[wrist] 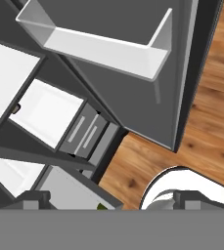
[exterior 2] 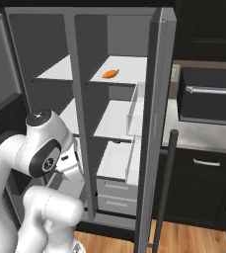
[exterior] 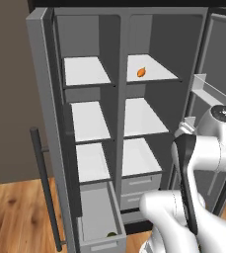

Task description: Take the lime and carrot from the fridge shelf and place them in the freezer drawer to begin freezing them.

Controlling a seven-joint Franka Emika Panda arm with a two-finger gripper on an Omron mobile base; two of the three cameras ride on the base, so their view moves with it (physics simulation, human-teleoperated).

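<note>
Far left and low of the gripper (wrist: 116, 202), the freezer drawer (exterior: 100, 216) stands pulled out w/ the lime (exterior: 112, 234) lying near its front wall, so that half looks done. The carrot (exterior: 141, 72) lies alone on the fridge shelf (exterior: 154, 66), high above the gripper and deeper into the fridge. Gripper is spread wide, nothing btwn the tips, aimed down at the drawers and floor. Risks, as I judge them: the reach goes up a long way; the clear door bin (exterior: 210, 89) sits close on the right, so wrist or elbow could clip it. The carrot is small and tapered, so an off-centre pinch may squirt it back or roll it off the shelf edge. Carrying it down-left, a late release could miss the narrow drawer.
</note>
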